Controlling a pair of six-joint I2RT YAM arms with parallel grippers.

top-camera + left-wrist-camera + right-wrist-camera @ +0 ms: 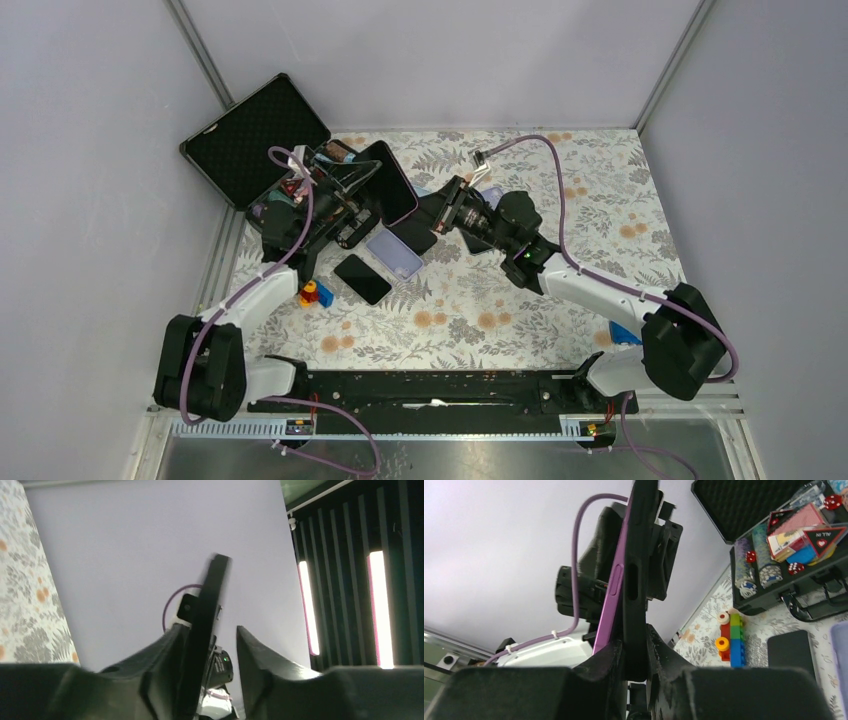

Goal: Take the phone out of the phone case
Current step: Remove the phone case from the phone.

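I see the open box point(250, 140) at upper left holding chips point(754, 565), cards point(796, 527) and dice point(795, 568), purple phone point(610, 600) edge-on in its black case point(636, 580), held up at upper centre, right hand point(634, 645) clenched on the case, left hand point(209, 635) released, fingers apart around the other end.

The phone case point(638, 570) shoots off the top edge in the right wrist view, its foot buried in the right gripper point(634, 655). Left wrist view: the phone point(200, 630) blurs at its tip, base cut off below. Tiny dice point(795, 568), pips unreadable.
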